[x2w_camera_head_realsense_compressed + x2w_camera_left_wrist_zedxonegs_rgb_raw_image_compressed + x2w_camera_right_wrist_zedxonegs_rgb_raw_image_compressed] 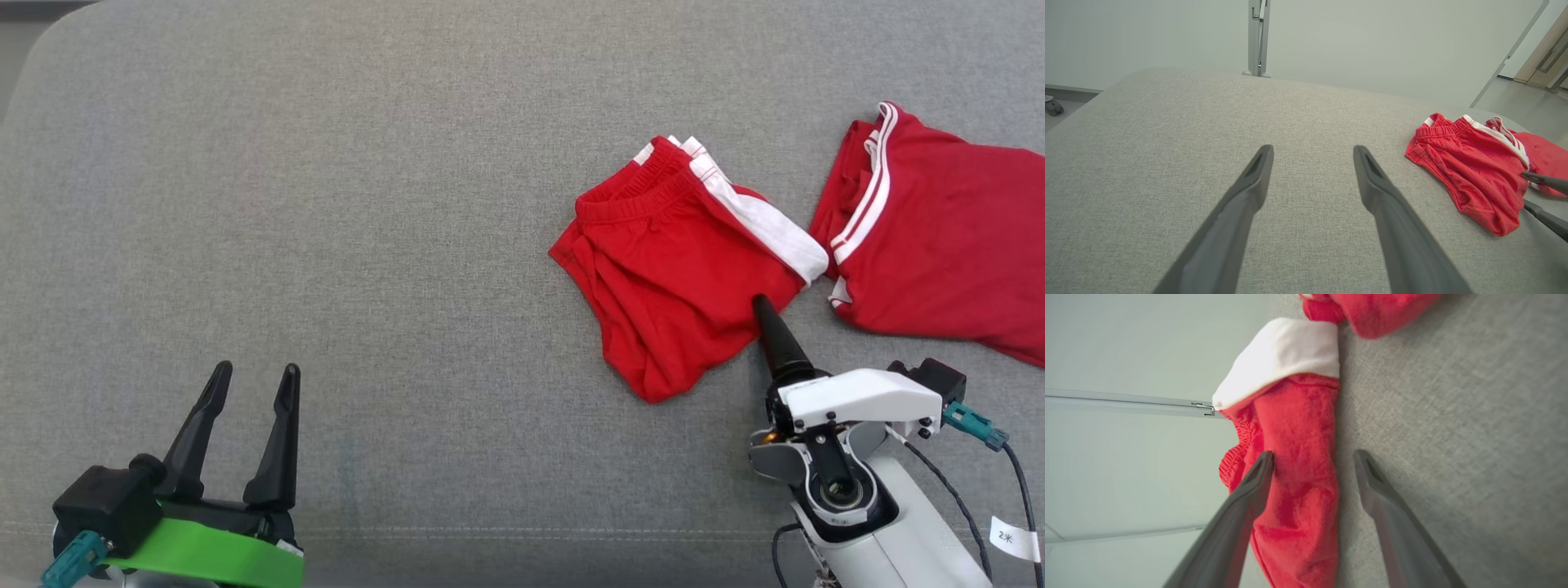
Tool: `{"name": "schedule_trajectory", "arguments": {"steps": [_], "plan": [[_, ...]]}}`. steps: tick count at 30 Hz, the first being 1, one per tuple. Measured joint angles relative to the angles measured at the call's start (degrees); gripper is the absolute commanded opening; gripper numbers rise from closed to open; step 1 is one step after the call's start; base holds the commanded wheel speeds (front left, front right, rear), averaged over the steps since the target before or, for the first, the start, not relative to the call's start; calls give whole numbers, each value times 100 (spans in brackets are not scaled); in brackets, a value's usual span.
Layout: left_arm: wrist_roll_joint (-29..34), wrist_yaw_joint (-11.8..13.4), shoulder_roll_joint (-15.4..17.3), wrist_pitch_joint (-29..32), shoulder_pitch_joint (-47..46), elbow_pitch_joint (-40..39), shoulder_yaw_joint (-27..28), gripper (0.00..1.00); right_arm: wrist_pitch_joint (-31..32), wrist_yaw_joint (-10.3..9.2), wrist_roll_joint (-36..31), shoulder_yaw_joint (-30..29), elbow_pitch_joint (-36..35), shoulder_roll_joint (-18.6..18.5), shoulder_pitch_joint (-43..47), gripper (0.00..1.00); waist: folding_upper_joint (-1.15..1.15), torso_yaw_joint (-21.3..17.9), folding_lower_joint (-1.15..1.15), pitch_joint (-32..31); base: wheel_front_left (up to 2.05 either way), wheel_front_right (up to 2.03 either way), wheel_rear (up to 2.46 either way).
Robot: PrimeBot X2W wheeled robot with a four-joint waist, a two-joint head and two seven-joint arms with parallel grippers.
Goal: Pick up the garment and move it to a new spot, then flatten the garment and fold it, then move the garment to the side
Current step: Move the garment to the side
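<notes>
right side of the grey padded surface (326, 204): the task garment, red shorts (678, 269) with a white side stripe, lies doubled over. waistband at the far end, leg hem nearest me. the long axis runs roughly away from the robot, and the stripe edge faces right.

a second red garment (939, 237) lies just beside it to the right. the two are very close at the stripe corner, and i cannot tell whether they touch.

right gripper (1312, 457) is at the near-right edge of the shorts, wrist rolled onto its side. jaws spread wide, nothing clamped. in its wrist view the cloth edge sits between the two fingers, one finger over the fabric, the other out over the bare grey surface.

left gripper (255, 371) is low on the left, well apart from the shorts, fully spread and empty.

my read: the right arm is plainly the nearer one. the grab turns on the cloth edge staying inside that gap as the jaws close across the stacked layers. risk: a shallow bite takes only the top layer and the fold opens.
</notes>
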Motion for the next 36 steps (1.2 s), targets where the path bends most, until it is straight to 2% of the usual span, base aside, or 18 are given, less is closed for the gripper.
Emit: {"name": "schedule_trajectory", "arguments": {"steps": [5,6,7,8,9,14,19,23,28,32,36], "plan": [[-1,-1,-26,7,-46,-3,-49,100,88,2,152,-108,125,-14,-313,100,0,59,0,60,0,0,0],[-1,-2,-43,7,-90,3,-68,100,100,19,131,-104,155,-22,-400,78,0,77,0,69,0,0,0],[-1,-2,-43,7,-90,3,-68,100,100,19,131,-104,155,-22,-400,45,0,77,0,69,0,0,0],[-5,-7,-66,7,-129,3,-82,100,101,40,78,-90,175,-31,-495,3,0,96,0,77,0,0,0],[-7,-8,-90,7,-152,12,-99,100,125,59,7,-49,183,-60,-589,0,0,116,0,82,0,0,0],[-10,-8,-154,7,-181,98,-111,100,326,146,-512,283,189,-441,-1059,0,0,210,0,64,0,0,0],[-51,-8,-167,5,-180,136,-107,100,754,134,-922,606,165,-873,-1558,0,0,282,0,19,0,0,0],[-60,-8,-180,5,-181,140,-94,100,1348,44,-1139,870,162,-1380,-1981,0,0,319,0,39,0,0,0],[-67,-8,-172,4,-181,168,-16,100,2187,38,-1267,1157,174,-1886,-2308,0,0,309,0,71,0,0,0],[-67,-8,-147,4,-181,154,29,100,2755,-4,-1271,1168,210,-2393,-2527,0,0,246,0,105,0,0,0],[-66,-7,-40,7,-178,103,79,100,3012,-8,-1261,1066,177,-2608,-2676,0,0,159,0,127,0,0,0]]}}
